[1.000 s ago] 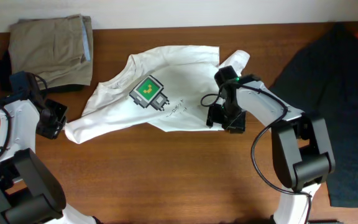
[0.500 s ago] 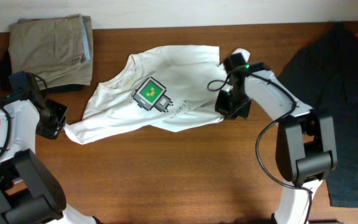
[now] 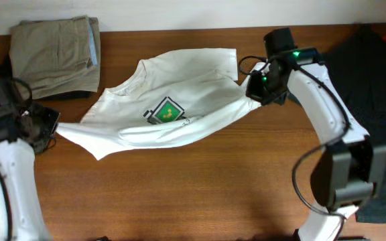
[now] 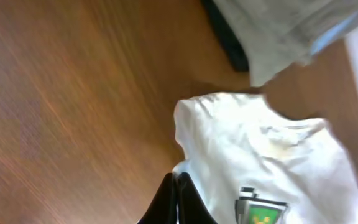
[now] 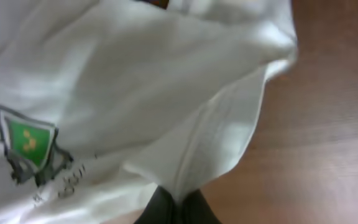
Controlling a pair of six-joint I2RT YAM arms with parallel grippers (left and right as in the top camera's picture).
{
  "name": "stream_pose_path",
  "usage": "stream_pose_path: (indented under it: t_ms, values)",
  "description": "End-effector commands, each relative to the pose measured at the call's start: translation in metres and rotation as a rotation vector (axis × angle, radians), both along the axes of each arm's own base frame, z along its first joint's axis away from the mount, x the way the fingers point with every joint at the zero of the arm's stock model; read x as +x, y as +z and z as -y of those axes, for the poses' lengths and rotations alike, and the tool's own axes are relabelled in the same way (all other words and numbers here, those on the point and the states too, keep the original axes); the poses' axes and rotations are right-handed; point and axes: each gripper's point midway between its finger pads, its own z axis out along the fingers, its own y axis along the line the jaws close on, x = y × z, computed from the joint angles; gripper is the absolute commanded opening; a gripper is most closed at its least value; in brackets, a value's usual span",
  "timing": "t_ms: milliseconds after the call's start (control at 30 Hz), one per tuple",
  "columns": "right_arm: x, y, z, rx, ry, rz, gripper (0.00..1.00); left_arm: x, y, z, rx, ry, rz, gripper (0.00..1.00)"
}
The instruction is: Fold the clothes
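1. Moved in the last second: right tool (image 3: 263,88) went up and right, left tool (image 3: 44,127) went left, so the shirt (image 3: 186,87) is now stretched between them.
2. Both tools are clamped tight on shirt edges.
3. Shirt lies mid-tabletop (image 3: 179,194), print up.
4. Brown wood surface; trousers (image 3: 52,50) at the far left corner, dark garment (image 3: 374,80) at the right edge.

Lab-type robot test bench, not a home. Left arm (image 3: 12,164) and right arm (image 3: 319,102), cabled, work at a wood-grain table (image 3: 200,187) against a pale wall (image 3: 179,12). Clothes laid out as samples: T-shirt (image 3: 179,87), folded trousers (image 3: 52,53), dark garment (image 3: 374,73).
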Motion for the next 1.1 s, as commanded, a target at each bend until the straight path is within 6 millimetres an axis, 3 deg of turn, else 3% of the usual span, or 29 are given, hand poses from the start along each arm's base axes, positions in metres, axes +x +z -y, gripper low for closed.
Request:
stream_pose_path:
  t_ms: [0, 33, 100, 133, 200, 300, 400, 500, 633, 700, 867, 967, 1000, 1067]
  values:
    - [0.012, -0.031, -0.019, 0.079, 0.032, -0.029, 0.07, 0.013, -0.055, -0.005, -0.041, 0.006, -0.143, 0.01]
    - [0.017, -0.048, -0.026, 0.105, 0.040, -0.047, 0.12, 0.017, -0.088, -0.007, -0.069, 0.007, -0.224, 0.01]
    - [0.016, -0.068, -0.038, 0.105, 0.094, -0.068, 0.75, 0.016, -0.128, -0.007, -0.108, 0.006, -0.323, 0.01]
    - [0.014, -0.069, -0.038, 0.096, 0.129, -0.067, 0.86, 0.015, -0.140, -0.007, -0.119, 0.006, -0.350, 0.01]
    - [0.012, -0.066, -0.023, 0.088, 0.101, -0.084, 0.86, 0.013, -0.150, -0.008, -0.118, 0.009, -0.380, 0.01]
    - [0.009, -0.067, 0.010, 0.087, 0.038, -0.121, 0.86, 0.013, -0.150, -0.010, -0.105, 0.012, -0.384, 0.01]
    - [0.008, -0.054, 0.045, 0.175, -0.014, -0.118, 0.86, 0.014, -0.150, -0.011, -0.102, 0.013, -0.376, 0.01]
    - [-0.019, -0.055, 0.033, 0.241, 0.099, -0.189, 0.82, 0.017, -0.150, -0.012, -0.099, 0.013, -0.367, 0.01]
    - [-0.032, -0.096, -0.012, 0.229, 0.218, -0.166, 0.73, 0.016, -0.150, -0.012, -0.099, 0.013, -0.368, 0.01]
    - [-0.031, -0.103, -0.022, 0.225, 0.246, -0.137, 0.72, 0.017, -0.150, -0.012, -0.099, 0.013, -0.367, 0.01]
    - [-0.022, -0.103, -0.019, 0.224, 0.239, -0.103, 0.46, 0.017, -0.150, -0.012, -0.099, 0.013, -0.367, 0.01]
    - [-0.013, -0.098, -0.002, 0.226, 0.174, -0.097, 0.45, 0.017, -0.150, -0.012, -0.099, 0.013, -0.367, 0.02]
    - [-0.012, -0.095, 0.010, 0.228, 0.144, -0.102, 0.37, 0.017, -0.150, -0.012, -0.099, 0.013, -0.367, 0.02]
    - [-0.014, -0.096, 0.014, 0.228, 0.143, -0.109, 0.25, 0.017, -0.149, -0.012, -0.097, 0.013, -0.363, 0.02]
